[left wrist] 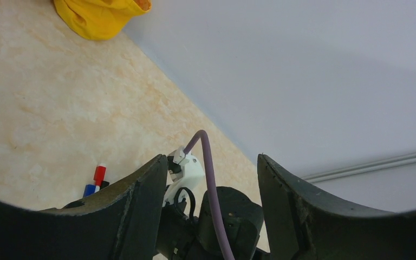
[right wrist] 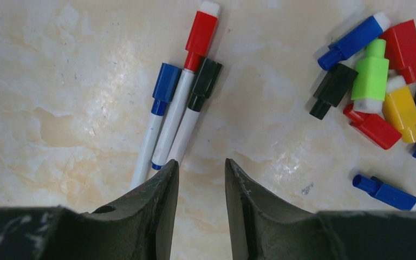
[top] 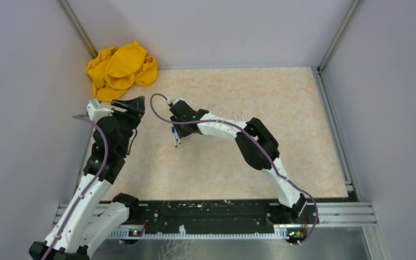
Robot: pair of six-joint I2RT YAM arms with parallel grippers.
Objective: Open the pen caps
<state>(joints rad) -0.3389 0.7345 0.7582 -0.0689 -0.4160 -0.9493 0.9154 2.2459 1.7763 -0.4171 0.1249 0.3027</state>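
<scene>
Three capped pens [right wrist: 169, 127] lie side by side on the table, with a blue cap [right wrist: 166, 81], a red cap [right wrist: 201, 33] and a black cap [right wrist: 206, 80]. My right gripper [right wrist: 201, 162] hovers just below their white barrels, open and empty. Its left fingertip [right wrist: 170, 169] covers the barrel ends. Loose pen caps [right wrist: 376, 81] in blue, red, green, black and yellow lie heaped to the right, and one blue cap [right wrist: 387, 192] lies apart. My left gripper [left wrist: 212, 158] is open and empty, raised and facing the right arm. In the top view the pens [top: 176, 138] show beneath the right gripper [top: 180, 125].
A crumpled yellow cloth [top: 120, 69] lies in the back left corner. Grey walls close in the left, back and right sides. Thin white tips [top: 238, 116] poke out behind the right arm. A metal rail [top: 222, 216] runs along the near edge.
</scene>
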